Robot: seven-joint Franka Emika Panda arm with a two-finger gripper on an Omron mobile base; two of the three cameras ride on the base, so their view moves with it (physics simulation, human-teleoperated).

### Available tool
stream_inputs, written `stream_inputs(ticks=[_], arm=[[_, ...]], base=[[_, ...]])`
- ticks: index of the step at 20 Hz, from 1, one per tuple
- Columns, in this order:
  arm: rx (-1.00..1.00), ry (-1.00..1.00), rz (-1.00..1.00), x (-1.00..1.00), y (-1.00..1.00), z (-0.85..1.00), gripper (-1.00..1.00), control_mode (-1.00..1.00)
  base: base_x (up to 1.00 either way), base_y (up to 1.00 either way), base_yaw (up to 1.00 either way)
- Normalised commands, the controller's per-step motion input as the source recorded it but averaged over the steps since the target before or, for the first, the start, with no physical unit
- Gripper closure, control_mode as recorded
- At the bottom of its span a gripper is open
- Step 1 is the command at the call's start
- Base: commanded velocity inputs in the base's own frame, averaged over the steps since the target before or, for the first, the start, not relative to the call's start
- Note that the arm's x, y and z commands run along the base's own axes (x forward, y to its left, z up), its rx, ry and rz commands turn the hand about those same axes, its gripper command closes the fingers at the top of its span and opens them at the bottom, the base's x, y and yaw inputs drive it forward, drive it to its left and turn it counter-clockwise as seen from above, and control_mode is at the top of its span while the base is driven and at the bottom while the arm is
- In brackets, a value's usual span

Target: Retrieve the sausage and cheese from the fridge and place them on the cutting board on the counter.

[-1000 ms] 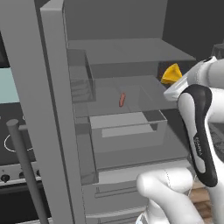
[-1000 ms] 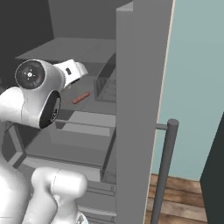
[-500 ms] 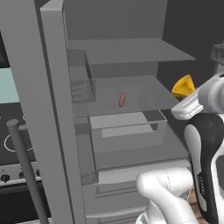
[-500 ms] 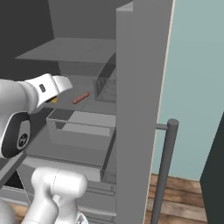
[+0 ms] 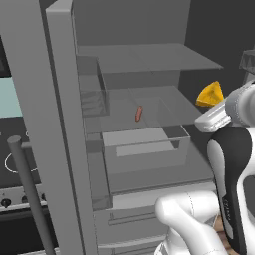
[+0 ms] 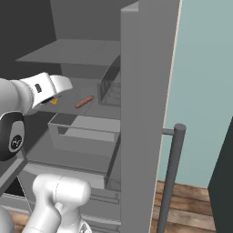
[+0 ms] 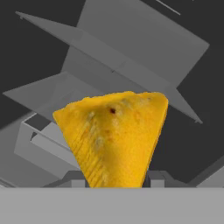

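While the fridge (image 5: 60, 124) stood open with its door swung wide, my tool (image 7: 114, 178) was clamped on the cheese (image 7: 114, 135), the yellow wedge filling the hand view between the two fingertips. From the left base view, the cheese (image 5: 210, 94) hung at the right edge of the open compartment, clear of the shelves. The sausage (image 5: 139, 113) lay on the glass shelf inside, above the clear drawer (image 5: 144, 149), well apart from my tool.
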Motion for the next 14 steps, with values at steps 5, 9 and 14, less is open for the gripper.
stream_inputs(ticks=[5,9,14], arm=[[0.00,0.00,0.00,0.00,0.00,0.00,1.00,1.00],[0.00,0.00,0.00,0.00,0.00,0.00,1.00,1.00],[0.00,0.00,0.00,0.00,0.00,0.00,1.00,1.00]], base=[[0.00,0.00,-0.01],[-0.45,-0.03,0.00],[-0.98,-0.20,0.00]])
